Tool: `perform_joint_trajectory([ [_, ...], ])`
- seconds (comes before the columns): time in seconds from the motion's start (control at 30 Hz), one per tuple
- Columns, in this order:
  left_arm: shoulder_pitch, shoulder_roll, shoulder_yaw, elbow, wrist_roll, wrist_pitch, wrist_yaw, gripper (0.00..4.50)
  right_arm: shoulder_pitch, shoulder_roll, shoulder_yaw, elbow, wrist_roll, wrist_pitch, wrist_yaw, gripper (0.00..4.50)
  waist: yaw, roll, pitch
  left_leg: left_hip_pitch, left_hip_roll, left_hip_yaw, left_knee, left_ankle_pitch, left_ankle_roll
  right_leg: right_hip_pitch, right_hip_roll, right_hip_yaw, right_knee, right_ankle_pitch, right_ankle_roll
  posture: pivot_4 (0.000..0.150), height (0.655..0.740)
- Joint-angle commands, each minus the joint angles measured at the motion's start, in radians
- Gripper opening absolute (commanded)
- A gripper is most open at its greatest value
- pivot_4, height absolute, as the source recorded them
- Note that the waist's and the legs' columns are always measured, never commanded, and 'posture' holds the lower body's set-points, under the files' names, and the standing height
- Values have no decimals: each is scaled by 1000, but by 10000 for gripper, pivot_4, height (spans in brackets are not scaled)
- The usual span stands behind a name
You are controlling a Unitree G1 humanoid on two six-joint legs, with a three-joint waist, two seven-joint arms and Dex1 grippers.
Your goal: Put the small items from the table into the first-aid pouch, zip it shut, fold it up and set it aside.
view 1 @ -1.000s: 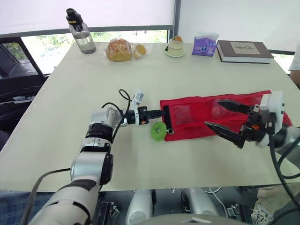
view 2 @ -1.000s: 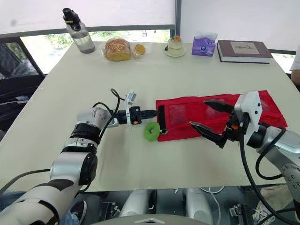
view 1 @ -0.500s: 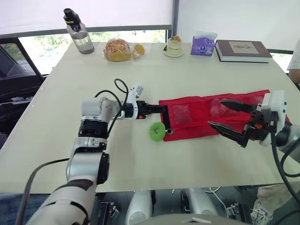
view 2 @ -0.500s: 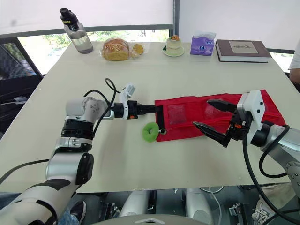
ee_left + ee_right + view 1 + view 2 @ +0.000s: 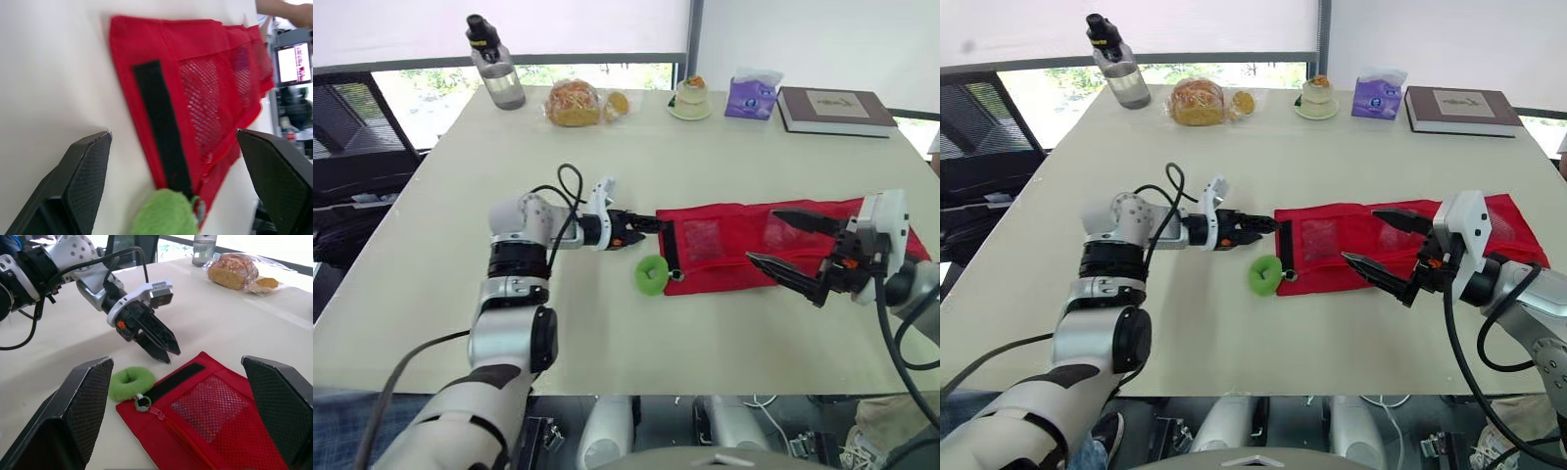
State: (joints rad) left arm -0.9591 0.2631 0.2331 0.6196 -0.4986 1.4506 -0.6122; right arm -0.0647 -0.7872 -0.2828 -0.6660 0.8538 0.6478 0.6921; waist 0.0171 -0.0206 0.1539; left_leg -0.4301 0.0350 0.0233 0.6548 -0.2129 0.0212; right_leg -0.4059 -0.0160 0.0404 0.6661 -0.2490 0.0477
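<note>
The red first-aid pouch [image 5: 744, 245] lies flat and unfolded on the table, with mesh pockets and a black strip [image 5: 161, 127] at its left end. A green ring [image 5: 652, 275] rests against that end, beside the zipper pull [image 5: 142, 401]. My left gripper [image 5: 646, 223] is open just left of the pouch's edge, fingers wide apart with nothing between them. My right gripper [image 5: 762, 235] hovers open over the pouch's middle, holding nothing. The right wrist view shows the left gripper [image 5: 156, 340] pointing at the pouch [image 5: 210, 421] and the green ring [image 5: 129, 382].
Along the table's far edge stand a water bottle [image 5: 495, 73], bagged bread [image 5: 576, 102], a small dessert on a plate [image 5: 690, 98], a purple tissue pack [image 5: 751, 96] and a book [image 5: 837, 108]. A black chair [image 5: 362, 147] stands off the left side.
My left gripper has opened at the pouch's left end, and its arm has drawn back a little. The right gripper has held still. The camera has shifted slightly.
</note>
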Motion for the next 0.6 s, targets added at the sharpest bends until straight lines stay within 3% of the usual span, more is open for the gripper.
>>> perform_joint_trajectory([
  [0.03,3,-51,-28,137,7,34,4,43625,10,-5,-35,-36,5,-21,-1,45000,2,0,0,0,0,-1,0,0,0,2,0,-1,-2,0,0,1500,7400],
  [0.33,-56,-89,-66,263,10,-33,-89,43625,17,11,-30,-52,1,-27,-24,45000,5,0,0,0,-5,-4,0,0,0,5,-2,-2,-3,0,0,1500,7400],
  [0.43,-62,-94,-97,264,13,-43,-126,37191,10,16,-20,-52,1,-28,-31,45000,4,0,0,-1,-6,-5,0,0,1,5,-3,-2,-4,0,0,1500,7400],
  [0.6,-70,-94,-128,280,24,-66,-150,13714,6,24,-6,-53,-6,-30,-35,45000,-4,0,0,-1,-6,-5,-1,0,1,4,-2,-2,-4,0,0,1500,7400],
])
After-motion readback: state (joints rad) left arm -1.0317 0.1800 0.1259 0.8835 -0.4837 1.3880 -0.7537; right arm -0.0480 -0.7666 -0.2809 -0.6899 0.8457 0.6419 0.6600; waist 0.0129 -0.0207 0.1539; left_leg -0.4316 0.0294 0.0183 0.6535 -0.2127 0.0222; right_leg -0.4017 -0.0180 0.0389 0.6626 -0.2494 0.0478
